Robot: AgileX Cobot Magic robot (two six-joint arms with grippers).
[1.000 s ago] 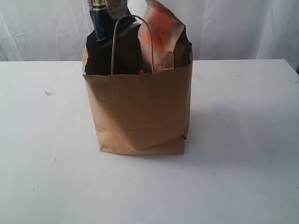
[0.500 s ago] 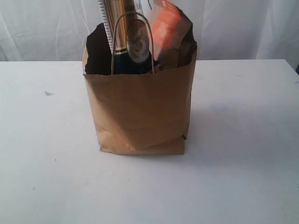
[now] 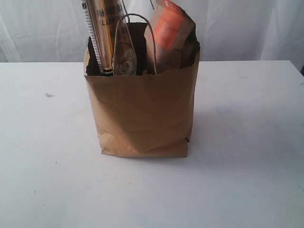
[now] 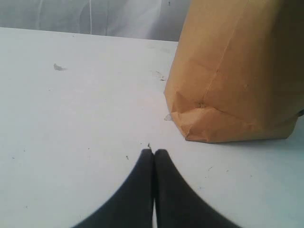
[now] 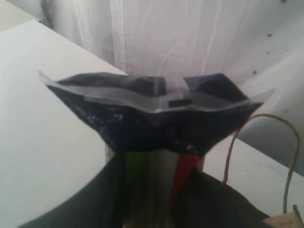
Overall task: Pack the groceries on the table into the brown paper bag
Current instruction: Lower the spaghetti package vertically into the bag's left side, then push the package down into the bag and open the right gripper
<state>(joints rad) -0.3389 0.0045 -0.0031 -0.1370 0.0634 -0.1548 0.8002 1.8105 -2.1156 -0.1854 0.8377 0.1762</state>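
Note:
The brown paper bag (image 3: 142, 114) stands upright in the middle of the table (image 3: 47, 166). A long spaghetti pack (image 3: 102, 33) sticks up out of the bag's left side, behind the front handle (image 3: 134, 19). A brown-orange pouch (image 3: 171, 31) leans out of the right side. In the right wrist view my right gripper (image 5: 154, 175) is shut on the spaghetti pack (image 5: 152, 104), near its dark crimped end with green, white and red stripes. My left gripper (image 4: 153, 153) is shut and empty, well above the table and short of the bag. Neither gripper shows in the exterior view.
White curtains (image 3: 237, 28) hang behind the table. A small mark (image 3: 49, 95) lies on the tabletop left of the bag. One twisted paper handle (image 5: 266, 142) loops up beside the held pack in the right wrist view.
The spaghetti pack has swung across the bag's mouth, first toward the middle and then back to the left, and now stands nearly upright. The pouch shifted slightly. My left gripper stays shut.

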